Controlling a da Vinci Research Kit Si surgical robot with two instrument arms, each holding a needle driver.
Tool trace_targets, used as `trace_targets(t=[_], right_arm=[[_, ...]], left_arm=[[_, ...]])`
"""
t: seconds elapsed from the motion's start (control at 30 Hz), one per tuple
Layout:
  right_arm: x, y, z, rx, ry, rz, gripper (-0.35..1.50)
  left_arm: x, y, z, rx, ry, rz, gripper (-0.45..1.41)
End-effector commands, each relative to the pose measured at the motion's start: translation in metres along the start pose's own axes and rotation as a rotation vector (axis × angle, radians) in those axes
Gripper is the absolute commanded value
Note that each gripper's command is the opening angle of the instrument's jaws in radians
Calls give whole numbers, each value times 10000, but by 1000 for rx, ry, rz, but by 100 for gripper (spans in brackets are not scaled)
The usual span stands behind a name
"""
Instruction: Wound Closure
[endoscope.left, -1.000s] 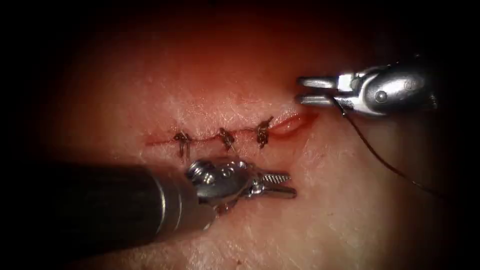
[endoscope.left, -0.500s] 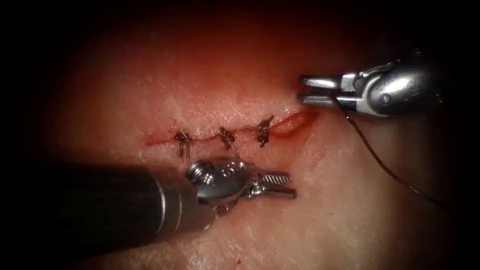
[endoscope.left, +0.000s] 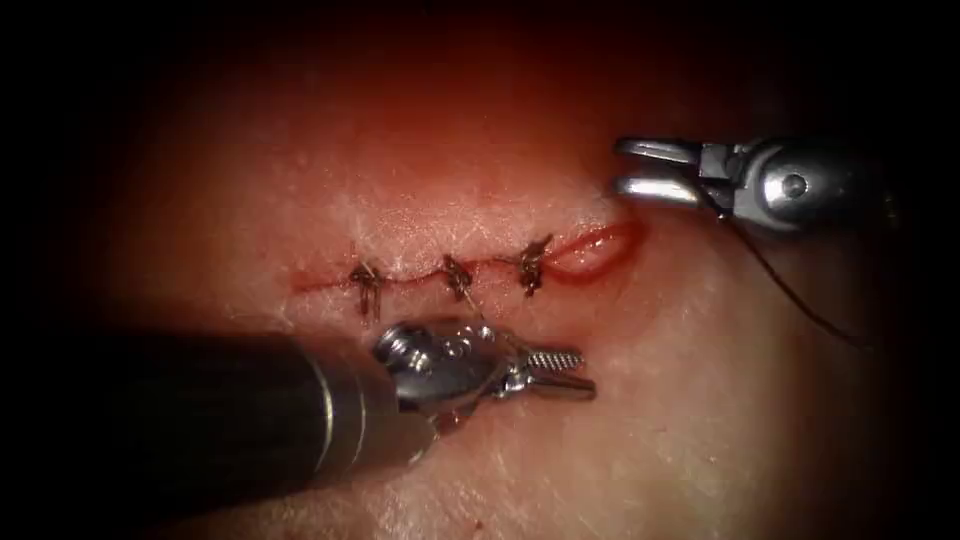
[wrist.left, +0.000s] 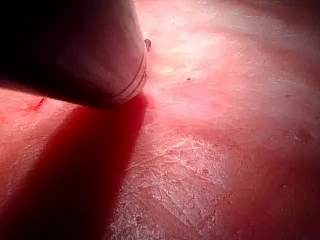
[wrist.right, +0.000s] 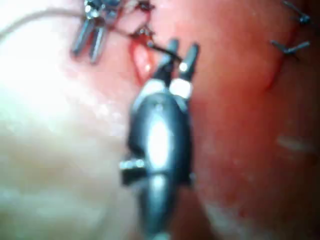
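We see the right gripper spread above the cut's open right end, thread trailing from it. The left gripper, slightly spread, holds nothing below the stitches.

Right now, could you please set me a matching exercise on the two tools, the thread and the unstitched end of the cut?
Things:
1 left tool
2 right tool
3 thread
4 unstitched end of the cut

States:
a trails to the lower right from the right tool's jaw base
b gapes to the right of the three stitches
c below the stitches, jaws parted, empty
d above the unstitched end, jaws apart

Pairs: 1-c, 2-d, 3-a, 4-b
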Motion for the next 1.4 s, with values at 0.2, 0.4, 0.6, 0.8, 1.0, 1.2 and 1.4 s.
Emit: trace_targets(t=[0.2, 0.4, 0.6, 0.8, 1.0, 1.2, 1.4], right_arm=[[-6, -2, 8, 14, -19, -211, -35], [-4, -4, 10, -13, -5, -318, -35], [-3, -2, 8, -32, 4, -250, -35], [-4, 2, 4, -60, 15, -88, -35], [-5, 3, 5, -59, -6, 7, -35], [0, 7, 3, -73, -26, -214, -35], [10, 8, 1, -93, -26, -274, -35]], left_arm=[[-3, -2, 8, -2, -1, 0, 19], [-3, -2, 8, -3, -1, 0, 19], [-3, -2, 9, -3, -1, 0, 19], [-3, -2, 9, -3, -1, 0, 18], [-3, -1, 9, -3, -1, 1, 18], [-4, -1, 9, -3, -1, 1, 18], [-4, -1, 9, -4, -1, 1, 16]])
